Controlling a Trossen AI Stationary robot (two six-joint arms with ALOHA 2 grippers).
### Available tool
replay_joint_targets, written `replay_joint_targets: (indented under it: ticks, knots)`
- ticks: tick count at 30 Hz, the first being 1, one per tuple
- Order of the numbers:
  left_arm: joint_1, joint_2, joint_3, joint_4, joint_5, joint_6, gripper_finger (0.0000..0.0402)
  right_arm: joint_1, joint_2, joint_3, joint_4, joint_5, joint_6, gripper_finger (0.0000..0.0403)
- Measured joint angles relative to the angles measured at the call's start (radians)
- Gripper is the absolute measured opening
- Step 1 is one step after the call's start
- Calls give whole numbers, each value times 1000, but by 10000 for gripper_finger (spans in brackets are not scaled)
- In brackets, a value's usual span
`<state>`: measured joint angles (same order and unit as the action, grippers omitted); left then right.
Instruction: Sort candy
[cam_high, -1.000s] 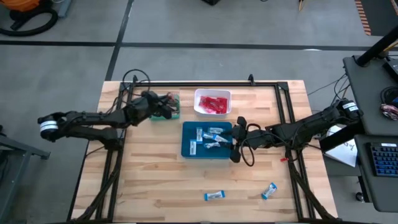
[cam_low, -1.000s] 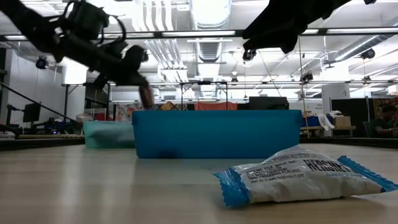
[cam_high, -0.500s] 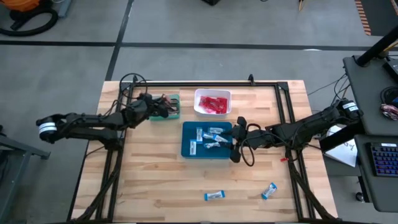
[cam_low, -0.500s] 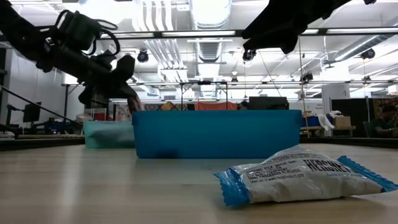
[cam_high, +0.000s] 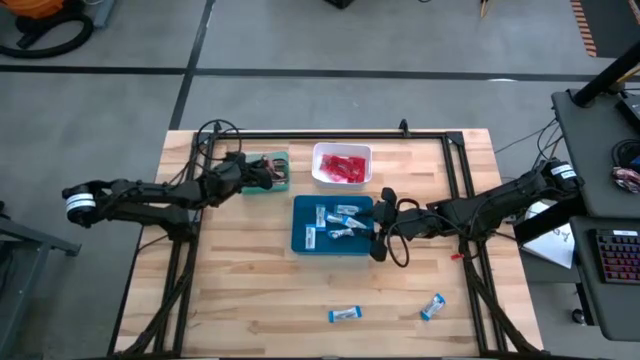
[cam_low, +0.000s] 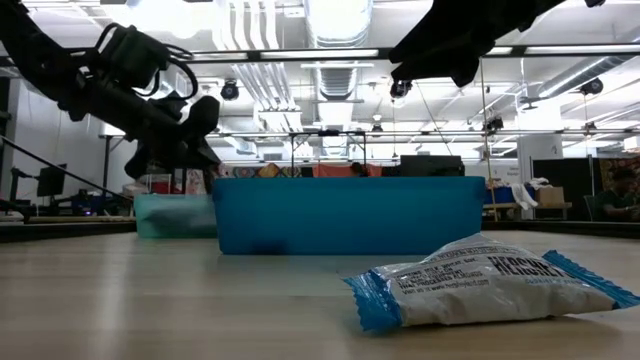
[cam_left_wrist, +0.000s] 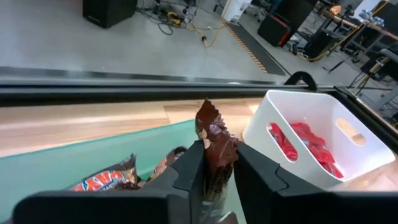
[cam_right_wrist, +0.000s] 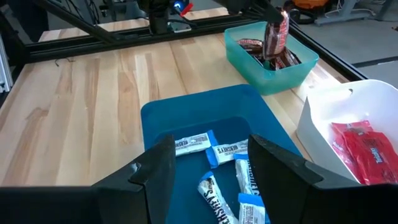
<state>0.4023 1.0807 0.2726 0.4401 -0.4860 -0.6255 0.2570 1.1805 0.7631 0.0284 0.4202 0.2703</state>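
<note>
1. Brown-wrapped candy bar (cam_left_wrist: 214, 149) stands upright, clamped between the fingers of the left end effector (cam_left_wrist: 214, 177), which hovers over the green tray (cam_high: 268, 172) at the rear left of the tabletop (cam_high: 250, 290).
2. More dark brown bars (cam_left_wrist: 109, 177) lie inside that green tray, beneath the held bar.
3. Red packets (cam_high: 343, 167) fill the white tray (cam_high: 342, 149), which sits just beside the green tray.
4. Blue-and-white bars (cam_high: 338, 222) lie scattered in the blue tray (cam_high: 301, 243) at the middle of the tabletop, in front of the white tray.
5. The right end effector (cam_high: 382, 225) hangs at the right edge of the blue tray, its fingers spread apart and holding nothing; the right wrist view looks between them onto the bars in the tray.
6. Two loose blue-and-white bars rest on the bare wood near the front edge: one (cam_high: 343, 315) in front of the blue tray, the other (cam_high: 432, 306) further right and well apart from it.
7. In the low view a blue-and-white bar lies close to the camera, with the blue tray's wall behind it.
</note>
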Motion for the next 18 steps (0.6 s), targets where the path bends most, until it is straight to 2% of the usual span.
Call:
replay_joint_targets:
  ticks: [12,18]
  knots:
    - [0,-3,9,-33,47,15,156,0,0,0,-2,0,11,192]
    - [0,-17,30,-39,177,82,184,0,0,0,-4,0,11,192]
